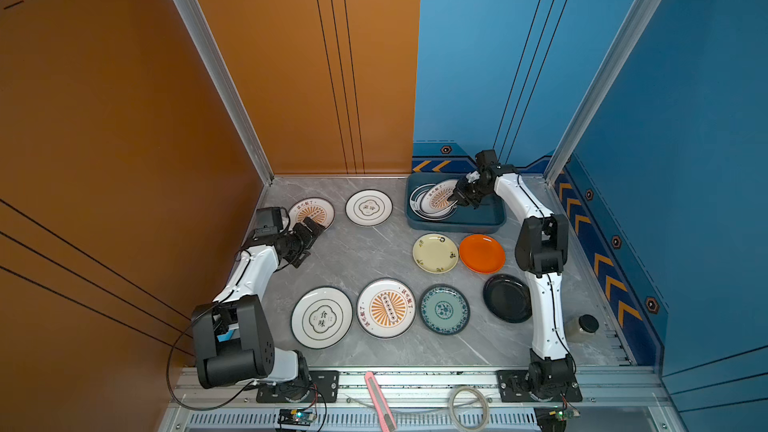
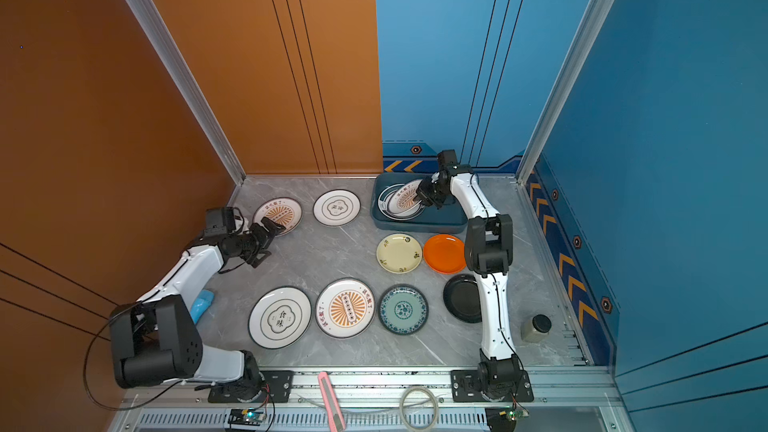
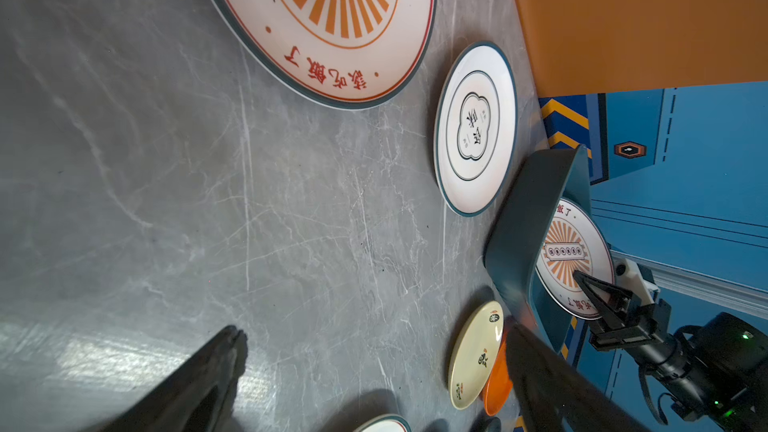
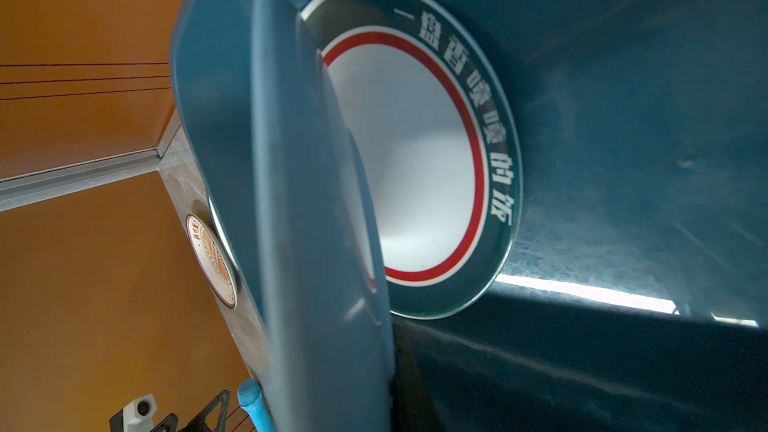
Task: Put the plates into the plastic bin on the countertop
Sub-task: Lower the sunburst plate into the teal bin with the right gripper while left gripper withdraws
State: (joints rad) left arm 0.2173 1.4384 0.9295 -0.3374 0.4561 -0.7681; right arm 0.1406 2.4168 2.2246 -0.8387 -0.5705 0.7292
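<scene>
Sunburst plate [image 1: 436, 198] in right tool [image 1: 454, 201], tilted inside bin [image 1: 478, 227]

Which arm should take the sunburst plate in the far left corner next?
Left. The left gripper is open right beside the far sunburst plate. The right gripper is shut on a second sunburst plate in the plastic bin.
</scene>
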